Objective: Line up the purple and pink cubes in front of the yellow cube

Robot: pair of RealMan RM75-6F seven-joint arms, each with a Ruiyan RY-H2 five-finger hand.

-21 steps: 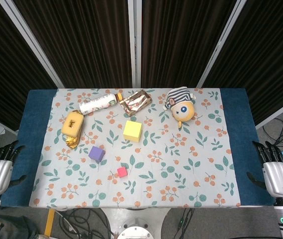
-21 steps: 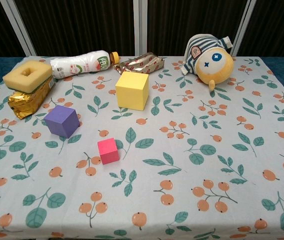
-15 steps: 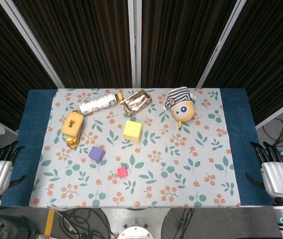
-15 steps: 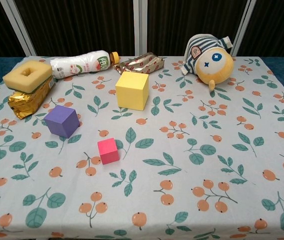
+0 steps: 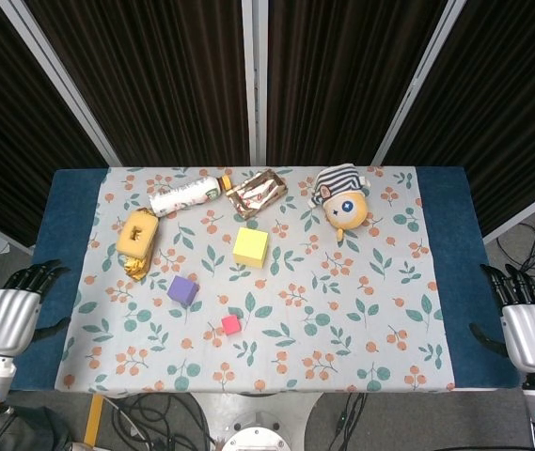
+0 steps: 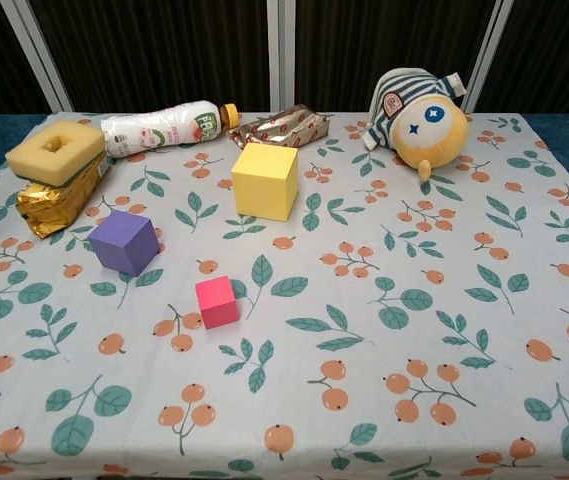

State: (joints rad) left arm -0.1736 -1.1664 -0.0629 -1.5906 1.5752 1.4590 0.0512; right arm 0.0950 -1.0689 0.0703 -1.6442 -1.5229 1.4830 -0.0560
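Observation:
The yellow cube (image 5: 250, 247) (image 6: 264, 180) stands mid-table on the leaf-print cloth. Nearer and to its left lies the purple cube (image 5: 182, 290) (image 6: 123, 242). The small pink cube (image 5: 231, 325) (image 6: 216, 302) sits nearest the front edge, between them. My left hand (image 5: 15, 315) hovers off the table's left edge, fingers apart, holding nothing. My right hand (image 5: 528, 329) hangs beside the right edge, also empty with fingers apart. Neither hand shows in the chest view.
A white bottle (image 5: 185, 196) and a shiny wrapped snack (image 5: 257, 193) lie at the back. A yellow sponge on a gold packet (image 5: 137, 241) sits at the left. A striped plush toy (image 5: 341, 201) lies at the back right.
My left hand has risen and shifted slightly toward the table. My right hand has barely moved. The cubes have stayed in place.

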